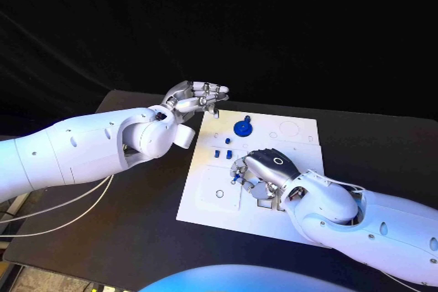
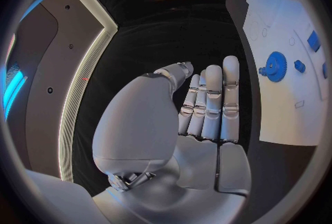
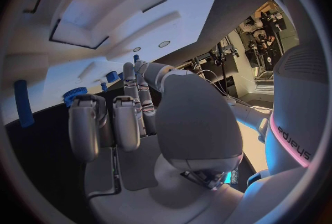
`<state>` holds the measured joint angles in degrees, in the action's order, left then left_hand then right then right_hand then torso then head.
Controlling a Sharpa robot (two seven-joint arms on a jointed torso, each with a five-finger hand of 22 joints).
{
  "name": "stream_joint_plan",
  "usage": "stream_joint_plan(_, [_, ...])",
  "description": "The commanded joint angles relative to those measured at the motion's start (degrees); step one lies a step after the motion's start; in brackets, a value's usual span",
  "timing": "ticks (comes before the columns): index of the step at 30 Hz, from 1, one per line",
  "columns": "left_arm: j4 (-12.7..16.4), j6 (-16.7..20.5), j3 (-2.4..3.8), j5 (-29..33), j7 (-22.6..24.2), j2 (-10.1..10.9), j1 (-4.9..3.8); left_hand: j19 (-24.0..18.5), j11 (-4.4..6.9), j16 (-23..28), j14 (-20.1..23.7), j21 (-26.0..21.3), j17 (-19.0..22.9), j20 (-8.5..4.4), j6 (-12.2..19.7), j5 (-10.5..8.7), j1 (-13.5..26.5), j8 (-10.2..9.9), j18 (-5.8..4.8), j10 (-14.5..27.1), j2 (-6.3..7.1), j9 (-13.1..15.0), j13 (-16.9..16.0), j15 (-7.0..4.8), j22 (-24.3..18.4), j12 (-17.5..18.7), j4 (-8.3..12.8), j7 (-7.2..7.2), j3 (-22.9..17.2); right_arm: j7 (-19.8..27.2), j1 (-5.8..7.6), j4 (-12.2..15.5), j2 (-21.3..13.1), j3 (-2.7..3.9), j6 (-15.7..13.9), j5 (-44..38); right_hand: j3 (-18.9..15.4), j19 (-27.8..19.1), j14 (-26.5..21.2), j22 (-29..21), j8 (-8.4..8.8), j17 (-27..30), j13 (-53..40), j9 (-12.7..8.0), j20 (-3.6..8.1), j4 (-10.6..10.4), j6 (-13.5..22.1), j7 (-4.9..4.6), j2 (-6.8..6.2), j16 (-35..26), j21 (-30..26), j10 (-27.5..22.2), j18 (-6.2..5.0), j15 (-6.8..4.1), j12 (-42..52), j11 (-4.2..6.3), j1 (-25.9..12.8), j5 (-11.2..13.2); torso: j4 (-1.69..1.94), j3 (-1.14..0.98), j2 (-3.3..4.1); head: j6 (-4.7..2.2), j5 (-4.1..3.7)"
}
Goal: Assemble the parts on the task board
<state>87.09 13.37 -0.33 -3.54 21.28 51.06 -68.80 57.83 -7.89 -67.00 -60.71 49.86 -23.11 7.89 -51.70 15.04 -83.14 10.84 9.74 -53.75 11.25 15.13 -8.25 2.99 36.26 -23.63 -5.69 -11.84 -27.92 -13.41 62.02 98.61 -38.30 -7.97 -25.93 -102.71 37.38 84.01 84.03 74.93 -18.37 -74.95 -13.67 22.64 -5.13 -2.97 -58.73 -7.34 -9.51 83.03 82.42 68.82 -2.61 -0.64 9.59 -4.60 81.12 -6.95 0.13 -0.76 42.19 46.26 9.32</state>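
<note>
The white task board lies mid-table. A blue gear stands near its far edge, and two small blue pegs stand closer in. My right hand is low over the board's middle with its fingers curled down. Thumb and a finger pinch a small blue part, which is mostly hidden. My left hand hovers off the board's far left corner, its fingers straight, holding nothing.
The board has recesses and round holes. A long blue bar lies on it. Bare black table surrounds the board, and my left forearm crosses its left side.
</note>
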Motion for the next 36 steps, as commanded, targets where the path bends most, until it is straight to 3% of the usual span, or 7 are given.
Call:
stream_joint_plan(1, [0.3, -0.7, 0.03, 0.3, 0.2, -0.1, -0.05, -0.2, 0.06, 0.2, 0.3, -0.4, 0.1, 0.00, 0.4, 0.19, 0.4, -0.3, 0.80, 0.3, -0.03, -0.1, -0.1, 0.10, -0.1, -0.3, 0.3, 0.06, 0.0, 0.3, -0.22, -0.1, 0.1, -0.04, 1.1, -0.8, -0.1, 2.9, 3.4, 11.2, -0.13, -2.7, -0.1, 0.1, 0.28, 0.3, -0.1, -0.40, -0.12, 0.1, -0.2, 1.0, 0.85, -0.28, -0.2, 1.05, -0.7, -0.1, 0.09, -0.01, 0.00, 0.15, 0.22])
stream_joint_plan(8, [0.4, -0.8, 0.03, 0.3, 0.2, 0.0, -0.06, -0.2, 0.05, 0.2, 0.4, -0.4, 0.1, 0.02, 0.4, 0.19, 0.5, -0.3, 0.80, 0.4, -0.05, -0.1, -0.1, 0.11, -0.1, -0.4, 0.2, 0.06, 0.0, 0.0, -0.50, -0.6, 0.3, -0.06, 1.1, -1.0, -0.1, 2.9, 3.4, 11.2, -0.13, -2.7, -0.1, 0.1, 0.28, 0.3, -0.1, -0.40, -0.12, 0.1, -0.2, 1.0, 0.85, -0.28, -0.2, 1.05, -0.7, -0.1, -0.06, 0.02, -0.02, 0.44, 0.44])
stream_joint_plan(14, [0.4, -0.9, 0.03, 0.3, 0.1, 0.0, -0.06, -0.2, 0.06, 0.2, 0.4, -0.4, 0.1, 0.03, 0.5, 0.20, 0.5, -0.3, 0.81, 0.4, -0.05, -0.1, -0.1, 0.11, -0.1, -0.4, 0.3, 0.07, 0.0, 0.0, -0.69, -0.9, 0.8, -0.07, 1.2, -1.1, -0.1, 2.9, 3.4, 11.2, -0.11, -2.7, -0.1, 0.1, 0.26, 0.3, 0.0, -0.42, -0.11, 0.1, -0.2, 1.0, 0.85, -0.26, -0.3, 1.03, -0.8, -0.1, 0.07, -0.02, -0.02, 0.71, 0.47])
stream_joint_plan(27, [0.6, -0.9, 0.04, 0.3, 0.1, 0.1, -0.07, -0.2, 0.06, 0.2, 0.4, -0.4, 0.1, 0.03, 0.5, 0.20, 0.5, -0.3, 0.81, 0.4, -0.05, -0.1, -0.1, 0.11, -0.1, -0.4, 0.3, 0.07, 0.0, -0.1, -0.83, -1.2, 1.2, -0.11, 1.6, -1.1, -0.1, 2.8, 3.4, 11.2, -0.09, -2.8, -0.1, 0.1, 0.25, 0.4, 0.0, -0.43, -0.12, 0.1, -0.3, 1.0, 0.84, -0.25, -0.3, 1.02, -0.8, -0.1, 0.00, 0.01, -0.04, 1.04, 0.66])
stream_joint_plan(36, [0.7, -0.8, 0.04, 0.3, 0.1, 0.2, -0.09, -0.2, 0.06, 0.2, 0.4, -0.4, 0.1, 0.03, 0.5, 0.20, 0.5, -0.3, 0.81, 0.4, -0.05, -0.1, -0.1, 0.11, -0.1, -0.4, 0.3, 0.07, 0.0, -1.0, -0.85, -2.0, 1.9, -0.16, 3.9, -1.7, -0.2, 2.9, 3.4, 11.2, -0.07, -2.7, -0.1, 0.2, 0.22, 0.4, 0.0, -0.45, -0.12, 0.1, -0.2, 1.0, 0.85, -0.22, -0.4, 1.00, -1.0, 0.0, 0.03, 0.02, -0.03, 1.04, 0.59])
